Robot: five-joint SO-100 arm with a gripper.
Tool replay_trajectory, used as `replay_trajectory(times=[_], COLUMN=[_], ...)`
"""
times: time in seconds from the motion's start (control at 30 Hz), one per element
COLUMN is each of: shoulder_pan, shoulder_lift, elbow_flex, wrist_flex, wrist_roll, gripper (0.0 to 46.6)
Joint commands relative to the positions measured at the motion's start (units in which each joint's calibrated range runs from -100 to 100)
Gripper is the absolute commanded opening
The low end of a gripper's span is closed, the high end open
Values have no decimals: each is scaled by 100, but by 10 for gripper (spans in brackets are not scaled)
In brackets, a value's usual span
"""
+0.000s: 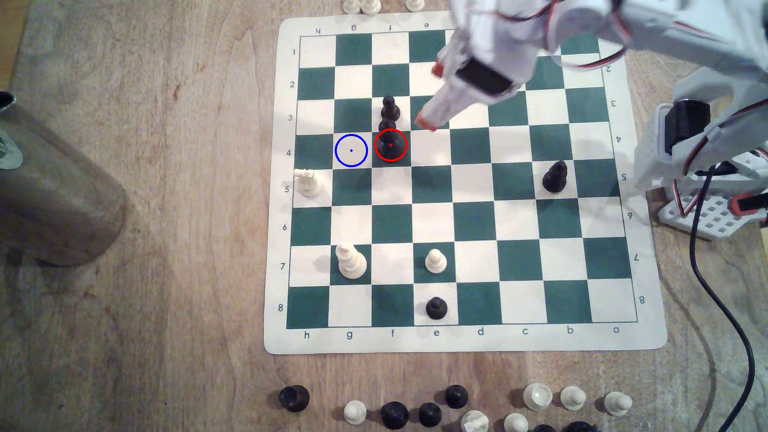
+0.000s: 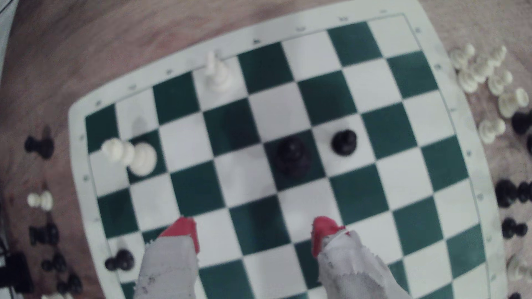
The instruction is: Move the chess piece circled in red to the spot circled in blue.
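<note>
I hold my gripper open above the board, short of the piece, so both fingers can straddle it. It stands on its green square, right beside the spot.

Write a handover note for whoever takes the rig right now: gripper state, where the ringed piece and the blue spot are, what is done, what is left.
Gripper: open, empty, red fingertips spread above the board, short of the piece.
Chess piece: upright on the red-ringed green square; a black pawn stands on the next square, close behind it in the exterior view.
Spot: the cream square adjoining on the exterior view's left, free.
Done: approach only; nothing grasped or moved.
Left: lower over the piece, close, lift, shift one square, release. Likely watch the pawn.
</note>
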Motion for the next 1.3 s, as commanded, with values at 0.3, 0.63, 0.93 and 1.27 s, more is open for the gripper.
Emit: replay_trajectory(times=[0.3,0.63,0.93,1.27], shoulder_pan=[204,40,94,157], shoulder_lift=[1009,1009,1272,1705], elbow_flex=[-128,996,1295,1295], wrist_flex=[-665,-1656,-2303,-2802], wrist_roll=[63,34,39,34], gripper=[207,212,183,158])
